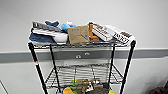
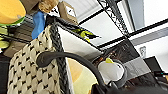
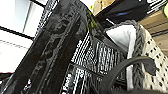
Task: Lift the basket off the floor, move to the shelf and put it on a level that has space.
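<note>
White wall backs the shelf [image 1: 82, 62], its top tier piled with boxes and blue cloth [image 1: 40, 38]. Both wrist cameras show the basket [image 2: 32, 72] close among the rack's clutter; both grippers are nearly closed, most likely on something held.

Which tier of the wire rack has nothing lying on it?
The second tier from the top: its grid is bare, while the top tier carries boxes and blue cloth, and the tier below holds colourful toys.

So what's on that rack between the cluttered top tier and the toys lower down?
In the head view, a wire-grid tier of the rack sits bare between the piled top tier and the toys.
</note>
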{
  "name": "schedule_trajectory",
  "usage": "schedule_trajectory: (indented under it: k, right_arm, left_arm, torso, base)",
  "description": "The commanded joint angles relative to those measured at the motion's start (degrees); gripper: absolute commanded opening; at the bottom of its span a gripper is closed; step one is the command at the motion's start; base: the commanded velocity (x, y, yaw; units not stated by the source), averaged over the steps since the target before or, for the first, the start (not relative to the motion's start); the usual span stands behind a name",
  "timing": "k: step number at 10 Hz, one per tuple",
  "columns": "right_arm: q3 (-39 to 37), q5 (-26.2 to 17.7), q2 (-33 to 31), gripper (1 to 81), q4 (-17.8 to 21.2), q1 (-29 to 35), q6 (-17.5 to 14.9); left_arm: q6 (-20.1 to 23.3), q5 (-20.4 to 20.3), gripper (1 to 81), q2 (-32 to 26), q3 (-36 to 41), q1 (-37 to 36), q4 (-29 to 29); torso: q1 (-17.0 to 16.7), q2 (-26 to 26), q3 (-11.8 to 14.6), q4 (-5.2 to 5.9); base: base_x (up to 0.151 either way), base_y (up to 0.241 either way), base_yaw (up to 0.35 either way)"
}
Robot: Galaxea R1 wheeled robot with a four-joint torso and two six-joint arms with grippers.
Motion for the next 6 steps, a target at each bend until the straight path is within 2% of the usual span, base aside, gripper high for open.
schedule_trajectory:
  k: [1,3,6]
  right_arm:
    - [7.6,3.2,-2.0,1.0,1.2,9.4,0.0]
    - [8.7,3.1,-2.4,1.0,1.0,10.9,0.0]
    - [12.1,3.2,-4.1,1.0,1.1,14.5,0.0]
  left_arm:
    - [0.5,-1.8,1.0,-1.6,5.1,-7.0,1.2]
    - [0.5,-3.4,1.0,-2.9,7.2,-9.1,1.5]
    - [0.1,-3.4,1.0,-3.6,10.8,-13.4,1.5]
  torso:
    - [0.0,0.0,0.0,0.00]
    - [0.0,0.0,0.0,0.00]
    - [0.0,0.0,0.0,0.00]
  base:
    - [0.000,0.000,0.000]
    - [0.000,0.000,0.000]
    - [0.000,0.000,0.000]
